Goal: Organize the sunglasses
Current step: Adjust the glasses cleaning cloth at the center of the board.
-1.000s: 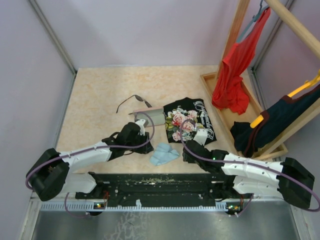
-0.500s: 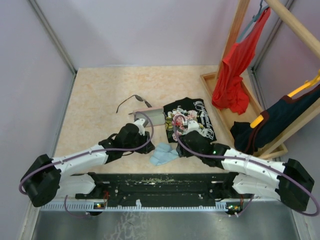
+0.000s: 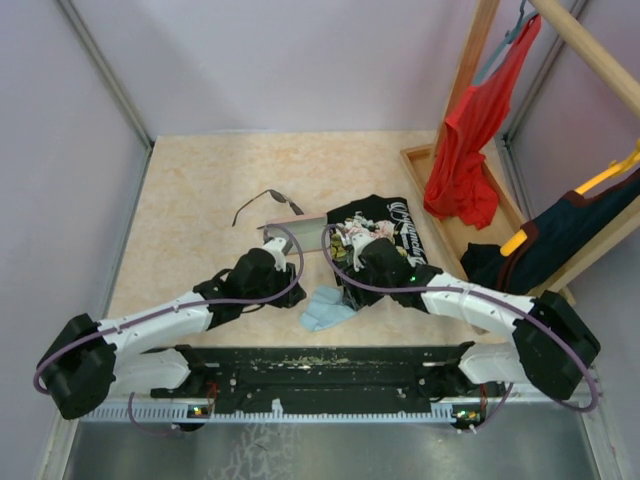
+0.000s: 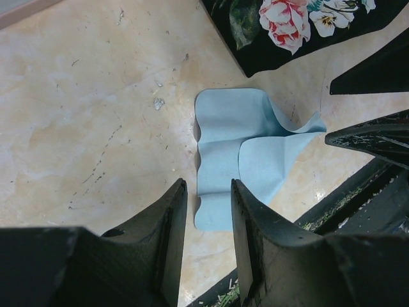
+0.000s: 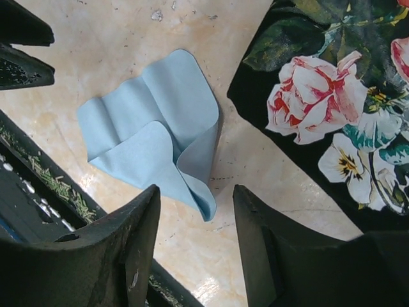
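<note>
"Hunting for the sunglasses (image 3: pixel 268 203), are you?"

"I am. They are lying on the tabletop (image 3: pixel 190 180), left of centre in the overhead view, just beyond the pinkish case (image 3: pixel 310 232), with one slim arm trailing toward the lower left. Neither wrist camera is showing them. Both are looking down at the light-blue cloth (image 4: pixel 239 160) near the bottom of the scene, with the flowered black shirt (image 5: pixel 319 96) at its upper right."

"And your jaws?"

"My left jaws are standing only slightly parted, with nothing between them. My right jaws are spread wider and are also carrying nothing."

"So how are you planning the pick?"

"I am judging the left arm (image 3: pixel 170 315) the better placed, since it is sitting on the sunglasses' side. I am thinking of lifting over the case and widening the left jaws first. Then I am coming down on the bridge or a lens rim rather than a slim temple arm, which would likely flex and slip. The wire frame is thin and lying flat, so I am wanting the jaws almost brushing the tabletop before closing, and closing gently. The right jaws are better waiting by the case to steady it, if the glasses are going in there. Whether it is open I cannot tell."
</note>
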